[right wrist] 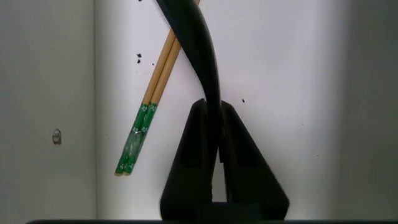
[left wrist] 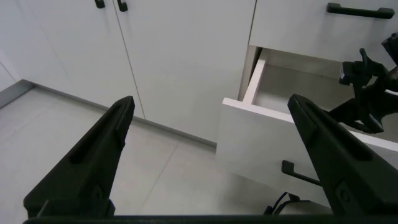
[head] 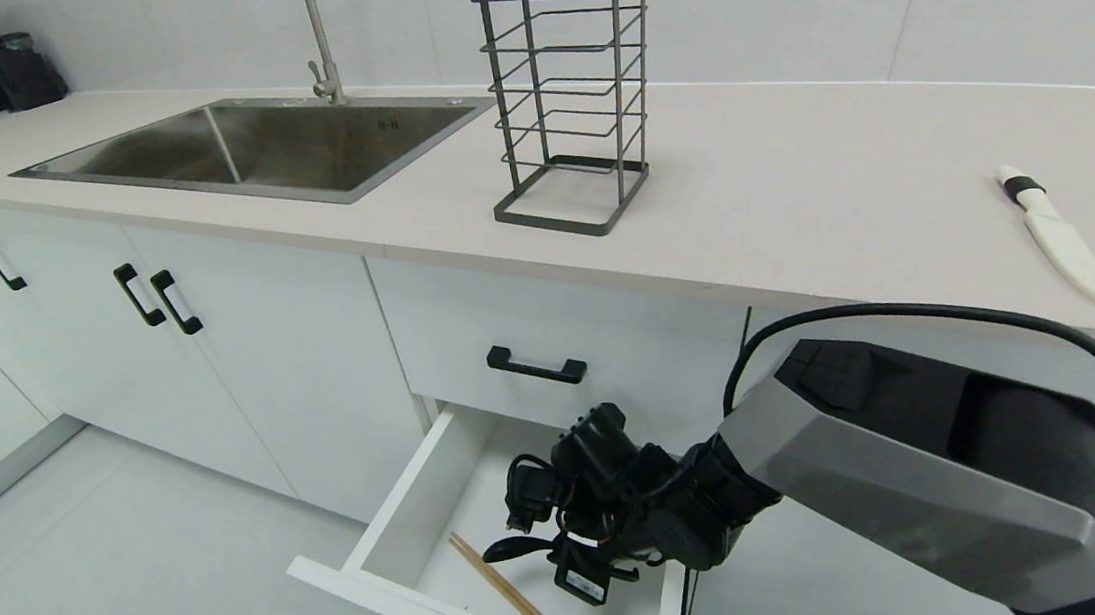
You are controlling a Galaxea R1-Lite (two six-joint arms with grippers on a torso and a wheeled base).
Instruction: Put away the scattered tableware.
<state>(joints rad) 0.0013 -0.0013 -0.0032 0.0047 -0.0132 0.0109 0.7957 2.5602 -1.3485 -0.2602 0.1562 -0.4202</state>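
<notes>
Right end effector (right wrist: 214,111): clamped on the handle of the black spoon (right wrist: 194,43) — inside the open drawer (head: 393,498).
Chopsticks (right wrist: 151,99): a pair lying on the drawer floor, the spoon crossing over their plain ends.
Left end effector (left wrist: 211,102): fingers wide apart, holding nothing, in front of the drawer.
Knife (head: 1053,234): white, flat on the table (head: 796,173) — well apart from the wire rack (head: 567,95).

Illumination is bright, even and diffuse; shadows are soft and faint. The brushed stainless steel sink (head: 141,151) shows a soft sheen along its walls. The curved glossy black spoon (right wrist: 198,56) carries a narrow highlight above the white drawer floor (right wrist: 280,93), which greys toward both sides. The left arm's black fingers (left wrist: 93,162) appear as dark silhouettes.
</notes>
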